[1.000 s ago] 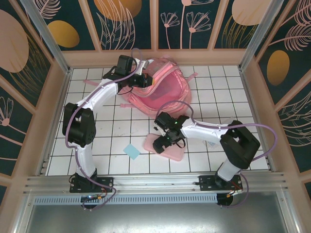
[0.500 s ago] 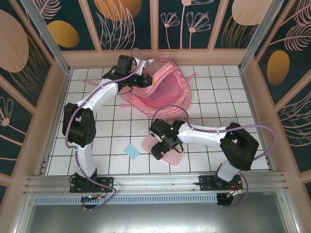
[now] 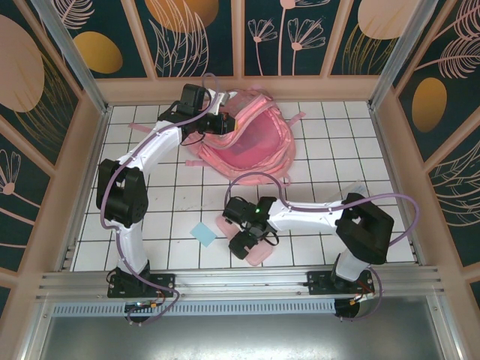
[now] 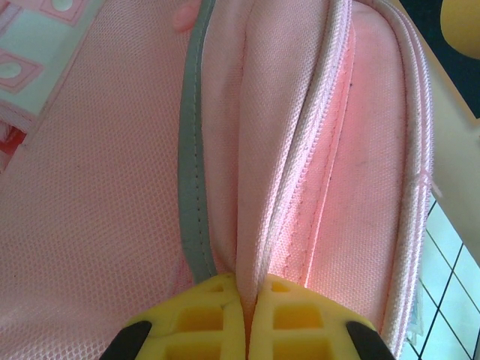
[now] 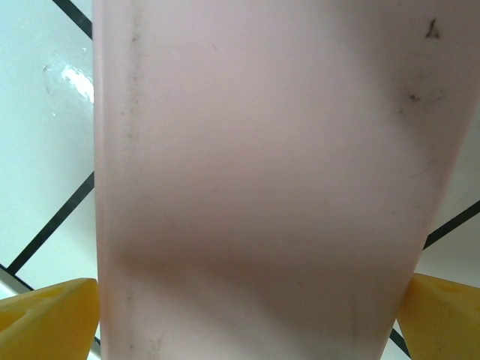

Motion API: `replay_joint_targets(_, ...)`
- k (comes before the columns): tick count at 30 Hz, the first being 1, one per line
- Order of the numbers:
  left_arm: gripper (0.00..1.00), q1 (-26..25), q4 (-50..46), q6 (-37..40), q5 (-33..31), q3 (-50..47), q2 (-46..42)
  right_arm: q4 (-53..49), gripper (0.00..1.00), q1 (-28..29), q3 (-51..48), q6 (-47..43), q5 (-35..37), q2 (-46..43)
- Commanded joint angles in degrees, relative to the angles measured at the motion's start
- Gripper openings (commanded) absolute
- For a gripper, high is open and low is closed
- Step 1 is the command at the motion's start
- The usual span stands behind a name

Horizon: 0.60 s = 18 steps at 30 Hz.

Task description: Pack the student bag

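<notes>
Overhead view of a white tiled table (image 3: pixel 330 150). The pink student bag (image 3: pixel 255 139) lies at 12 o'clock, near the far wall. The left gripper (image 3: pixel 225 124) is pinched tight on the bag's fabric beside the zip, apparently holding the mouth up. At 6 o'clock the right gripper (image 3: pixel 247 241) is spread wide, a yellow fingertip on either side of a flat pink pencil case (image 5: pixel 262 187) – poised, not visibly squeezing. A blue paper square (image 3: pixel 202 234) lies at 7 o'clock. The step looks like picking up the case; next it should close, lift and carry the case towards 12 o'clock – into the bag.
</notes>
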Motion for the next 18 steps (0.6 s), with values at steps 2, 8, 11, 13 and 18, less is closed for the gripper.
replay_joint_targets(2,0.0,0.7,2.9,0.1,1.1,2.6,-1.0,-0.3,0.99,0.5,-1.3,2.5,3.3,3.1)
replay_joint_targets(8,0.0,0.7,3.0,0.0,1.2,2.3,-1.4,0.6,0.99,1.1,-0.9,4.9,4.8,5.9)
replay_joint_targets(11,0.0,0.7,3.3,-0.1,1.2,1.9,-1.6,0.5,0.99,1.5,-1.1,5.2,4.4,6.2)
replay_joint_targets(13,0.0,0.7,3.4,-0.1,1.1,1.9,-1.6,1.2,0.99,1.4,-1.5,5.5,3.7,5.3)
replay_joint_targets(18,0.0,0.7,3.8,-0.5,0.6,1.7,-1.9,1.4,0.94,0.4,-0.8,5.0,2.3,1.0)
